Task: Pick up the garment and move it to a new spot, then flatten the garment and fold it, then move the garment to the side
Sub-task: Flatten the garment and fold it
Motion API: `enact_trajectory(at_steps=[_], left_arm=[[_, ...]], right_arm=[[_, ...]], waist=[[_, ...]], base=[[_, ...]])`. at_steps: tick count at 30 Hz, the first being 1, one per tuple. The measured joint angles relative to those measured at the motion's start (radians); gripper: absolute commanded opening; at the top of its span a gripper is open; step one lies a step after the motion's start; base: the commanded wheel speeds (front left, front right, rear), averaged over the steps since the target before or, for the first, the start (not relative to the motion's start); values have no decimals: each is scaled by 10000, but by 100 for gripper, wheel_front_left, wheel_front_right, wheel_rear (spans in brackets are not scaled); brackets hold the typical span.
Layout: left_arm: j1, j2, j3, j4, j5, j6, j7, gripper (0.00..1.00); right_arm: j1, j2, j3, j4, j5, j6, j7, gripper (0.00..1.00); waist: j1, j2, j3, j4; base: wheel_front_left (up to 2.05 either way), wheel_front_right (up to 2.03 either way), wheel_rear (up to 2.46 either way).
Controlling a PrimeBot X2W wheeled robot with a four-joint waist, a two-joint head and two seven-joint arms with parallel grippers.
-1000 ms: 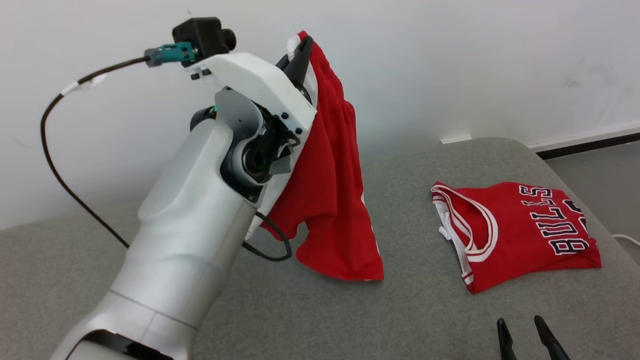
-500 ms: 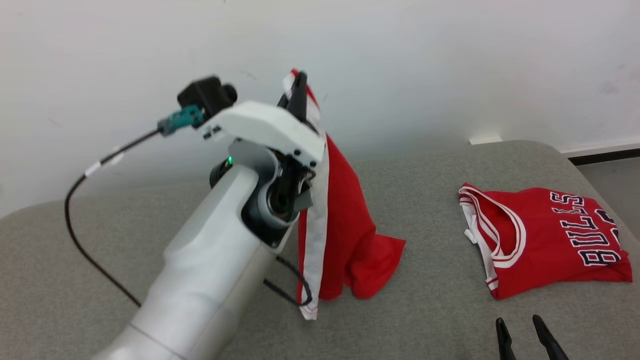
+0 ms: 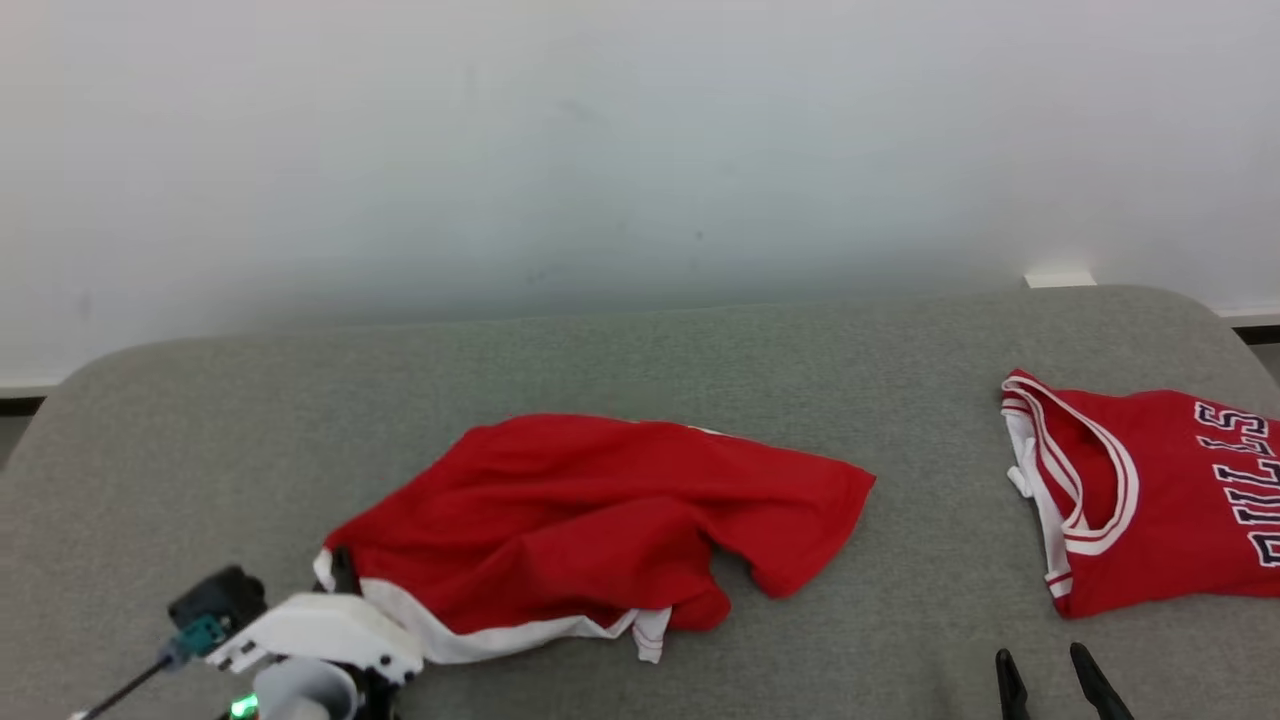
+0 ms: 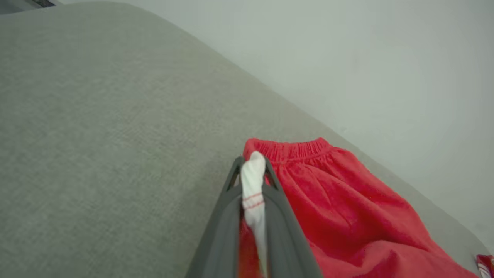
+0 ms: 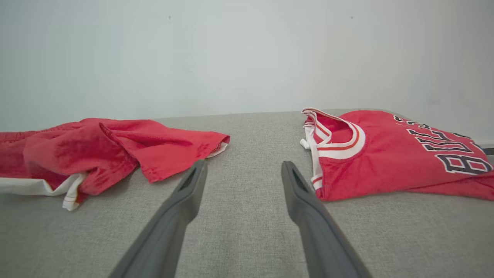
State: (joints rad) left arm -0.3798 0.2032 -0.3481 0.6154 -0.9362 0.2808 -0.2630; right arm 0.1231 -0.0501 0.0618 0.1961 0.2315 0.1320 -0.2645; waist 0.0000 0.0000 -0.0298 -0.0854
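A: Where are the shorts [image 3: 600, 510]?
B: Crumpled on the grey cushion [image 3: 700, 360], lying from its middle toward the front-left corner. They are red, with a white band along the near side.
A: And the left gripper [image 4: 252, 162]?
B: Down at the front-left corner, jaws clamped on that white band. In the left wrist view a bunch of white cloth sticks up between the fingertips, just beside the elastic waistband.
A: The right gripper [image 5: 243, 164]?
B: Low over the front edge, toward the right, with its jaws wide apart. Its fingers point at the bare strip of cushion between the shorts and a jersey [image 3: 1150, 520].
A: How does the jersey lie?
B: Folded by the right edge, well apart from the shorts, with its neck opening turned toward them and dark lettering on top.
A: Behind it all?
B: A pale wall [image 3: 640, 150] runs along the far edge
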Motion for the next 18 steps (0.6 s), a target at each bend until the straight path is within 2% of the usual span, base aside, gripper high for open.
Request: enact_trajectory(at_steps=[3,5,6,8,13,15,18], left_arm=[[498,-236,644,251,746,-247,0,0],[558,-410,984,355,1045,-616,-8,0],[613,-545,1068,439,1197,-800,-10,25],[694,-704,1129,585,1434,-1248,-10,100],[829,-617,1384,828,1948,-1799,-10,100],[1014,-349,1620,468,2313,-1776,-12,100],[1516,320,2115,-552,3195,-1381,-12,100]], right_arm=[[-89,0,94,54,-77,0,0,100],[-192,2,144,61,-104,0,0,100],[-212,2,178,61,-115,0,0,100],[-212,4,238,88,-128,0,0,100],[-210,2,290,102,-178,0,0,100],[-194,2,290,79,-188,0,0,100],[-170,0,153,-12,-194,0,0,100]], waist=[[0,0,88,312],[0,0,135,498],[0,0,156,586],[0,0,184,740],[0,0,199,922],[0,0,178,911],[0,0,164,862]], base=[[0,0,0],[0,0,0],[0,0,0],[0,0,0],[0,0,0],[0,0,0],[0,0,0]])
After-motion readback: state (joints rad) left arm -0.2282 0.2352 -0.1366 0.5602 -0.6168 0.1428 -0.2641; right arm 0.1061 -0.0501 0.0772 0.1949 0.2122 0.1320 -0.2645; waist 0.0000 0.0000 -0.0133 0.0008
